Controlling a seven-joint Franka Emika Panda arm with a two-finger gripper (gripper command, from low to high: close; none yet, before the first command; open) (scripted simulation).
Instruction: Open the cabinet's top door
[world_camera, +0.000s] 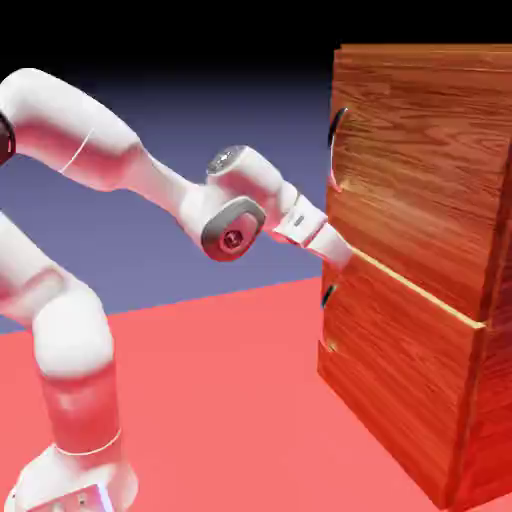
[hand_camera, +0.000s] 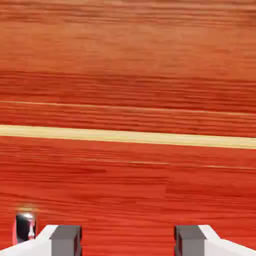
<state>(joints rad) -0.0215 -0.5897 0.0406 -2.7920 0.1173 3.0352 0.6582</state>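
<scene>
Reaching toward the cabinet front is the step in hand, as far as one can judge, with no hold taken on a handle. The parallel-jaw gripper (hand_camera: 128, 241) has its two grey fingertips well apart at the bottom edge of the hand view, and nothing shows between them but red-brown wood grain. In the exterior view the white Franka Panda arm (world_camera: 165, 185) comes in from the left side of the frame, and its hand end, right of centre, overlaps the cabinet's edge near the pale seam (world_camera: 415, 287) — whether anything touches there, I cannot tell. That seam also runs across the middle of the hand view. The wood-grain cabinet (world_camera: 400, 400) fills the right side of the exterior view, and its top door (world_camera: 430, 180) takes the upper right of the frame, above the seam, looking closed. The curved metal door handle (world_camera: 333, 150) sits on that door's left side in the picture, higher than the gripper; the small dark lower handle (world_camera: 328, 296) is below the seam, nearer the hand. A dark, shiny piece of hardware (hand_camera: 25, 227) shows at the lower left of the hand view. The next move probably calls for raising the hand to the upper handle and lining the spread fingers up around it — then closing and pulling the door outward. Staying this low would risk catching the wrong handle.
</scene>
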